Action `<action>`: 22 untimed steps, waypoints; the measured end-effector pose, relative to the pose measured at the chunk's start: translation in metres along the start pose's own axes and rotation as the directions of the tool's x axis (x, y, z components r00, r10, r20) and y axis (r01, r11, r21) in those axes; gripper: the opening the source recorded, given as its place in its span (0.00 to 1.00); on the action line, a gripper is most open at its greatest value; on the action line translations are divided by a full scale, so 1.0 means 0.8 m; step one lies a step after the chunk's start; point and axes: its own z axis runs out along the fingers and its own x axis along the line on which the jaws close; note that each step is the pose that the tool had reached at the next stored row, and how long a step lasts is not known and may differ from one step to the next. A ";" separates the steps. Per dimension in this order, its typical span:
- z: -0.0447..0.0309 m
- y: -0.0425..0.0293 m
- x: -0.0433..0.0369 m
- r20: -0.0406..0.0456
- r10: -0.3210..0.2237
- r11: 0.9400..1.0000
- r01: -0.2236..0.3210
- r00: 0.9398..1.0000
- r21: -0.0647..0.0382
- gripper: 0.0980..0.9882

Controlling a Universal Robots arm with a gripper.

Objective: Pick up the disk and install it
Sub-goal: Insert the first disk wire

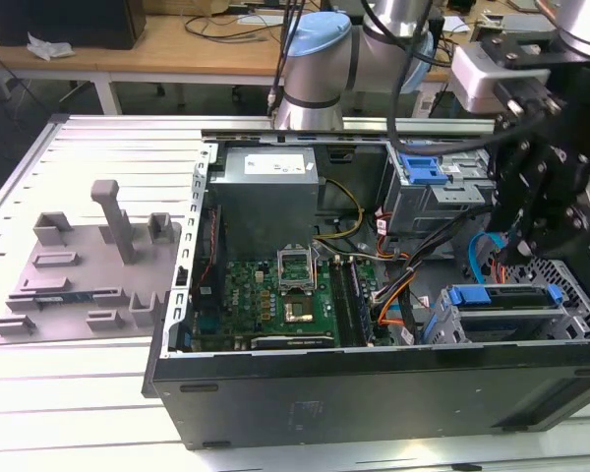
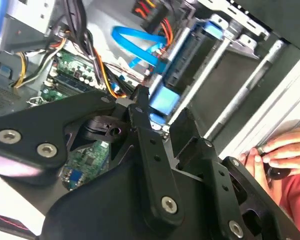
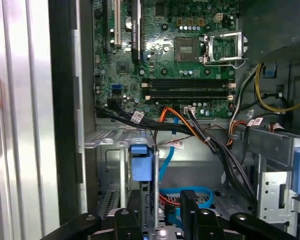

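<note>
Matt black pincer [image 3: 155, 210], glossy blue plastic tab [image 3: 141, 162], ribbed metal table [image 1: 98, 147]

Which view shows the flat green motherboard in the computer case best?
The first wrist view: the flat green motherboard faces the camera, nearly whole. The exterior view shows it slanted; the second wrist view catches small patches.

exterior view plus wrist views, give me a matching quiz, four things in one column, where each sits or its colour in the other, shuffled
1 gripper
2 motherboard
3 grey tray
4 hand

a green, flat inside the case
b beside a red sleeve, outside the case
c on the table, at the exterior view's left of the case
d over the drive cage with blue tabs

Pairs: 1-d, 2-a, 3-c, 4-b
</note>
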 end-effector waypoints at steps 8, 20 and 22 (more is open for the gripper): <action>0.0012 -0.0113 -0.046 -0.055 -0.006 1.000 0.004 0.998 -0.029 0.39; 0.0044 -0.0445 -0.049 -0.133 0.032 0.996 -0.042 0.991 -0.073 0.39; 0.0046 -0.0448 -0.049 -0.135 0.056 0.996 -0.066 0.989 -0.068 0.39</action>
